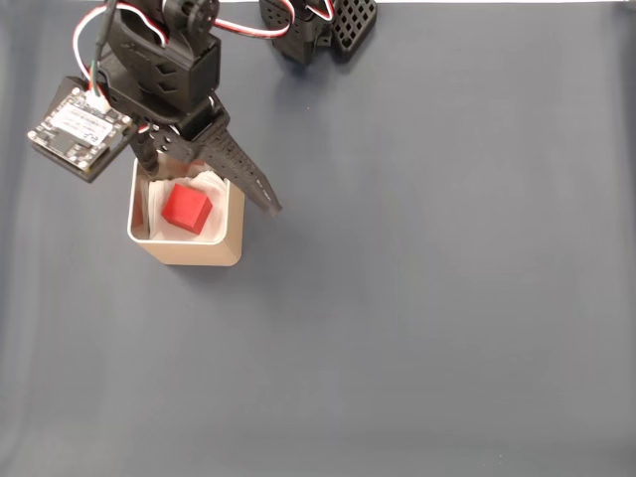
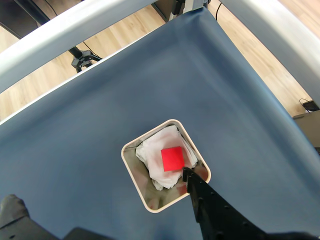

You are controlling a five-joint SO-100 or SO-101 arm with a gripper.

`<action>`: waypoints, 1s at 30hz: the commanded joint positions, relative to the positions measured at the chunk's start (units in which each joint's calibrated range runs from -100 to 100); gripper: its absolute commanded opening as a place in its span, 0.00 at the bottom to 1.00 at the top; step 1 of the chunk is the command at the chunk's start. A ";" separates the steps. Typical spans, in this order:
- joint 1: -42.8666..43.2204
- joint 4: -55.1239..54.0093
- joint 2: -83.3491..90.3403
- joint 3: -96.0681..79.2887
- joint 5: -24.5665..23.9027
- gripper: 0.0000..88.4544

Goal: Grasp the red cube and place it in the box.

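The cube (image 1: 187, 208) lies inside the box (image 1: 235, 235), resting on the white lining (image 2: 155, 165) that cushions it, and nothing grips it, so the placing looks done. In the fixed view the box stands on the blue tabletop (image 1: 447, 298) at the left, directly under the arm, which explains why the end effector (image 1: 214, 194) hangs just above its rim. The end effector is spread open: one long black finger (image 1: 243, 171) slants out over the box's right wall, while the other sits by the far-left corner, partly hidden under the wrist. In the wrist view the cube (image 2: 172, 159) shows as a flat red square near the middle of the box (image 2: 131, 169), with the finger (image 2: 200, 192) pointing at its lower right edge without touching it. The open stance fits a release from above. A small circuit board (image 1: 79, 126) hangs off the arm's side.
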State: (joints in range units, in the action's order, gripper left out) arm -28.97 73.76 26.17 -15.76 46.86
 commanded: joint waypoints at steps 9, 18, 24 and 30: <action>-0.67 -1.66 0.61 2.36 0.20 0.70; 2.39 -7.24 0.96 2.17 -1.07 0.23; 7.00 -12.09 2.26 1.90 -0.73 0.05; 13.60 -13.15 4.86 0.81 -0.29 0.00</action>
State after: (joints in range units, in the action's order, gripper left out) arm -18.15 61.90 27.78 -15.76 46.52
